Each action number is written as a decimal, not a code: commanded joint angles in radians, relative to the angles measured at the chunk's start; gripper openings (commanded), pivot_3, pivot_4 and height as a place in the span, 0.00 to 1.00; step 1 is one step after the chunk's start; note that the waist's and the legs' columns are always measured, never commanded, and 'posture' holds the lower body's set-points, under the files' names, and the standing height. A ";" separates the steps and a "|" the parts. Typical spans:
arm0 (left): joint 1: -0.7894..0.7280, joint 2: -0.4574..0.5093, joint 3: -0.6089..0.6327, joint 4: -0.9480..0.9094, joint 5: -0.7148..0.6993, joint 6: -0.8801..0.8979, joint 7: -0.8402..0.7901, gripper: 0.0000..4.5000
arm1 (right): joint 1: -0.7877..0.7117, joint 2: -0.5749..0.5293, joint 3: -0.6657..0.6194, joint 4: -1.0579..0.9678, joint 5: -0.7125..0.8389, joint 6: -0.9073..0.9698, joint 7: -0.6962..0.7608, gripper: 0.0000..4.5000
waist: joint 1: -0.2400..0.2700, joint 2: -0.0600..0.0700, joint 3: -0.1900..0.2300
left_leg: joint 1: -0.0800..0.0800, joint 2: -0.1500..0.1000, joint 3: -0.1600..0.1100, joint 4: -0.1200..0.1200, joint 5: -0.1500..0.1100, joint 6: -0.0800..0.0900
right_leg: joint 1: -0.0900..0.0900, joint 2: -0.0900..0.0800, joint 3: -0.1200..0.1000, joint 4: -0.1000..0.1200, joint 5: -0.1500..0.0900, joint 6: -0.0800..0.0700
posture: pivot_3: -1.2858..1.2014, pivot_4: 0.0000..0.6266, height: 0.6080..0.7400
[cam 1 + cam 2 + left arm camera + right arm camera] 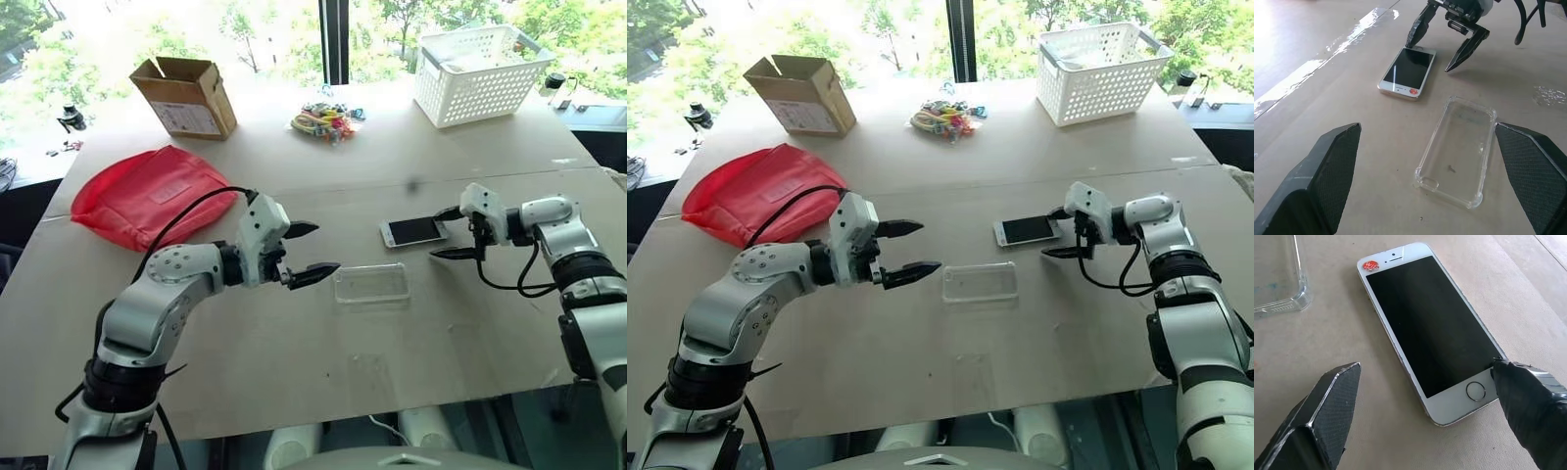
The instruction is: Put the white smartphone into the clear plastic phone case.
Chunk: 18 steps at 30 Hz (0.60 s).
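Right gripper point(453, 233): wide, straddling the white smartphone point(414, 231) end.
Left gripper point(309, 252): wide, empty, beside clear plastic phone case point(371, 284).
Risk: flat phone likely skids on closing.

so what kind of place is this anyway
Probably an office or lab by a window: a large table set against glass with trees outside, with a cardboard box and white basket on it.
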<state>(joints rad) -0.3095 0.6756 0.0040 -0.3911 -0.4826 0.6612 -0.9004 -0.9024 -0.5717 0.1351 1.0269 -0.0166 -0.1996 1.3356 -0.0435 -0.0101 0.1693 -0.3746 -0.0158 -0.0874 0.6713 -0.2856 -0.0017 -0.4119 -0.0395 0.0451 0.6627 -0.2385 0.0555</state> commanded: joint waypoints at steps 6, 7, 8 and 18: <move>-0.030 0.001 -0.017 0.023 0.014 -0.057 -0.011 0.99 | -0.062 0.016 -0.004 0.129 -0.042 0.039 -0.071 1.00 | 0.001 0.000 0.000 | -0.002 0.000 0.000 -0.001 0.002 -0.004 | -0.001 0.000 0.000 -0.001 0.000 0.000 | 0.52 0.24 1.00; -0.032 -0.002 -0.020 0.024 0.015 -0.058 -0.009 0.99 | -0.054 0.017 0.009 0.133 -0.054 0.041 -0.052 1.00 | 0.001 0.000 0.000 | -0.002 0.000 0.000 -0.001 0.002 -0.004 | -0.001 0.000 0.000 -0.002 0.000 0.000 | 0.52 0.24 1.00; -0.033 -0.004 -0.022 0.024 0.015 -0.059 -0.008 0.99 | -0.048 0.018 0.017 0.136 -0.061 0.041 -0.040 1.00 | 0.001 0.000 0.000 | -0.002 0.000 0.000 -0.001 0.002 -0.004 | -0.001 0.000 0.000 -0.002 0.000 0.000 | 0.52 0.24 1.00; 0.015 0.016 0.002 0.008 0.013 -0.065 0.002 0.99 | 0.102 0.004 0.053 -0.094 -0.030 0.091 0.146 1.00 | 0.001 0.000 0.000 | -0.001 0.002 -0.002 -0.002 0.001 -0.003 | -0.001 0.002 -0.001 -0.002 0.000 0.000 | 0.52 0.24 1.00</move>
<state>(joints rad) -0.2918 0.6804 -0.0128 -0.3482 -0.4683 0.6214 -0.8978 -0.8484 -0.5764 0.1361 0.9349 -0.0294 -0.1435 1.4133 -0.0422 -0.0099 0.1694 -0.3755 -0.0141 -0.0892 0.6693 -0.2858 -0.0016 -0.4129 -0.0379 0.0438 0.6612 -0.2386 0.0553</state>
